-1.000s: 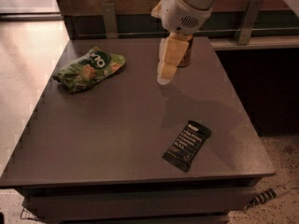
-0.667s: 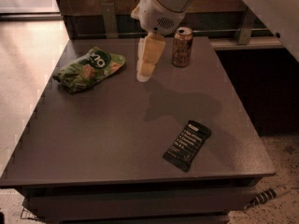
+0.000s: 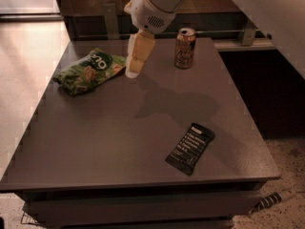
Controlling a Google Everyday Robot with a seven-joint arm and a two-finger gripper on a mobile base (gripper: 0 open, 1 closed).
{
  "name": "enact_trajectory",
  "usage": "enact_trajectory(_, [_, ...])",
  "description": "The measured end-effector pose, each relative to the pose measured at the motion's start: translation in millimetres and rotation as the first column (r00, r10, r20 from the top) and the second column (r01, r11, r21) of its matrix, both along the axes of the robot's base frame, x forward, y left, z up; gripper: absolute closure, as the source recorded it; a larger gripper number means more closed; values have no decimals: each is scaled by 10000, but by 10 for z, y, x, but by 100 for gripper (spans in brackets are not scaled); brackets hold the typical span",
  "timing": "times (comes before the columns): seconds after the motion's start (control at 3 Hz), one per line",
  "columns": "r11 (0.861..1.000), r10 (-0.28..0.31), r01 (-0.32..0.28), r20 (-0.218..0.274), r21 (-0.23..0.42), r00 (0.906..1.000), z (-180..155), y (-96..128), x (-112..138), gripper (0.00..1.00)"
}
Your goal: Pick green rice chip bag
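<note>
Gripper (image 3: pixel 133 72) being held above and to the right of green rice chip bag (image 3: pixel 88 70); open or closed cannot be told. Bag not being grasped yet; grasping, lifting being left.

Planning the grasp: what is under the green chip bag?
The green rice chip bag lies on the grey table; anything beneath it is covered. The pincer hangs higher up, off to the right.

Crinkly, glossy green rice chip bag (image 3: pixel 90 71) — smooth cream plastic hand (image 3: pixel 132 73) higher up, off to the right — matt table (image 3: pixel 109 142).
</note>
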State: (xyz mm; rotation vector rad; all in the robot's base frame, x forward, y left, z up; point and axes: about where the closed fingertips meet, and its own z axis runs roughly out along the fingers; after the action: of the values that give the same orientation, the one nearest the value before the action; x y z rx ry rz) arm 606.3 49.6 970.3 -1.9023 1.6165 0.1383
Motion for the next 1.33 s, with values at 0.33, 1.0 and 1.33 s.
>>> enact_trajectory(0.33, [9992, 391, -392, -86, -97, 9992, -102, 208, 235, 0])
enact_trajectory(1.0, [9855, 1686, -1695, -755, -58, 9828, -651, 932, 832, 0])
enact_trajectory(1.33, [9738, 2274, -2258, -1024, 272, 9684, -877, 1250, 887, 0])
